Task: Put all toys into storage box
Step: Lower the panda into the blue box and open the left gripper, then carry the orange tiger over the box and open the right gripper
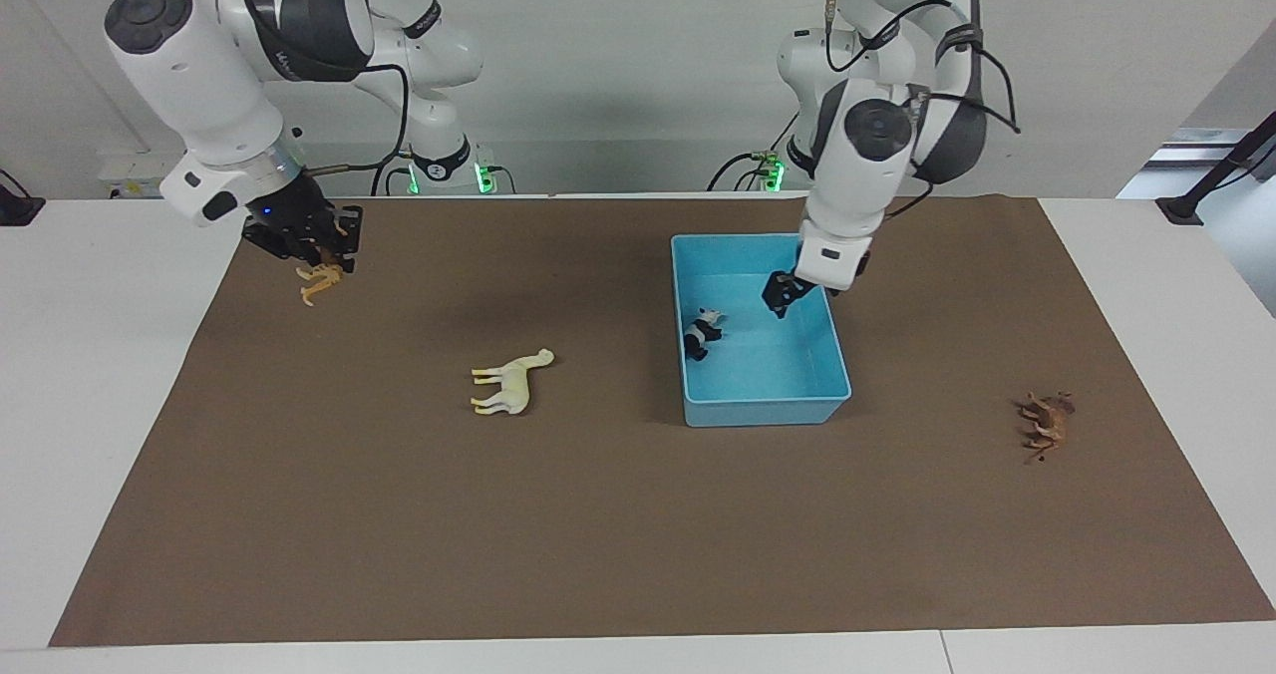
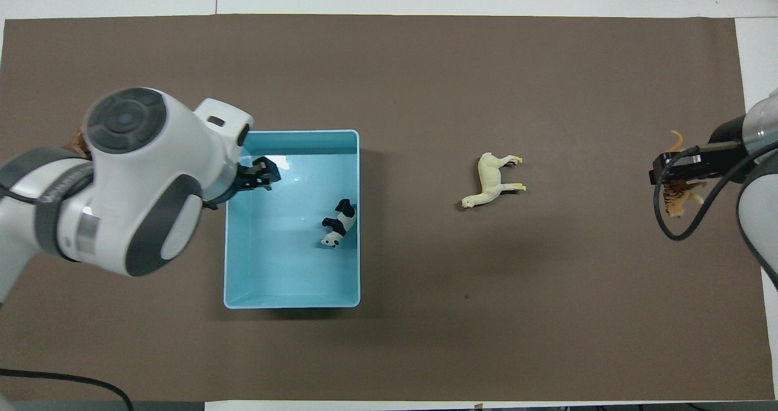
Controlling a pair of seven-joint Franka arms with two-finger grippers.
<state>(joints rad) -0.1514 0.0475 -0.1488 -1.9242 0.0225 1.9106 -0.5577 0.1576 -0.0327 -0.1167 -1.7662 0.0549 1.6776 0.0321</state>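
left gripper (image 1: pixel 781 300), spread, hangs over the storage box (image 1: pixel 758 410) holding the panda (image 1: pixel 703 333); right gripper (image 1: pixel 317 253), upper left of the frame, pinches the tiger (image 1: pixel 319 279), due boxward next.

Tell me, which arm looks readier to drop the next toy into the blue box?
The right. Its pincer already holds the tiger in the air, needing only to carry it to the box. The left pincer hangs over the box holding nothing, the panda inside.
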